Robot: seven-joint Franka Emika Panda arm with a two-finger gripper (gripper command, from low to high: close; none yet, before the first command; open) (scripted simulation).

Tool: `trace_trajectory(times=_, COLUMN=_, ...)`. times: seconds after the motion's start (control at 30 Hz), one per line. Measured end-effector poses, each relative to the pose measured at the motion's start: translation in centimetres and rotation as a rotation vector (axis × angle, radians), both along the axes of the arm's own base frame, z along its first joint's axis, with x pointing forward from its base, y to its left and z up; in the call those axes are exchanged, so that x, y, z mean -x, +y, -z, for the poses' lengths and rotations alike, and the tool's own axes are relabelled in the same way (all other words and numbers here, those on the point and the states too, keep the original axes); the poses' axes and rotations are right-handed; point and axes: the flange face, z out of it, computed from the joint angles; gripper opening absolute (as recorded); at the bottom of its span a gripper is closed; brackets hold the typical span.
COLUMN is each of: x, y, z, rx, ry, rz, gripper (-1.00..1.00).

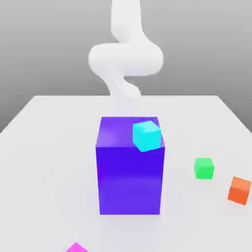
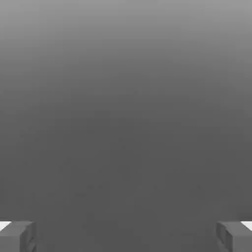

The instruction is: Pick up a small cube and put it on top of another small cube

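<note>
The tool (image 2: 126, 236) stands wide, holding nothing. On the white tabletop (image 1: 44, 147) a tall blue-purple block (image 1: 129, 182) carries a cyan cube (image 1: 146, 136); the small magenta-pink cube (image 1: 76, 247) lies at the near edge.

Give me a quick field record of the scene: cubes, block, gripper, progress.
gripper: gripper open, nothing between fingers
large block: blue-purple block, centre of table
cyan cube: cyan cube on the block's top, at its front corner
magenta cube: magenta-pink cube at near edge, partly cut off
others: green cube and orange cube, exterior view's right
progress: nothing picked yet
</note>
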Motion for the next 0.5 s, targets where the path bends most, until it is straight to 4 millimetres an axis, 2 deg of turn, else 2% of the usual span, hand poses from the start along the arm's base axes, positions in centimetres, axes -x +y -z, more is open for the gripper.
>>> trace_trajectory(times=0.23, x=-8.1, y=-2.1, z=9.3, rx=-0.049, ry=0.171, rz=0.134, gripper=0.0)
trace_trajectory(times=0.37, x=-11.6, y=-3.6, z=15.4, rx=-0.078, ry=0.265, rz=0.209, gripper=0.0)
trace_trajectory(times=0.5, x=-14.2, y=-5.2, z=21.9, rx=-0.109, ry=0.358, rz=0.285, gripper=0.0)
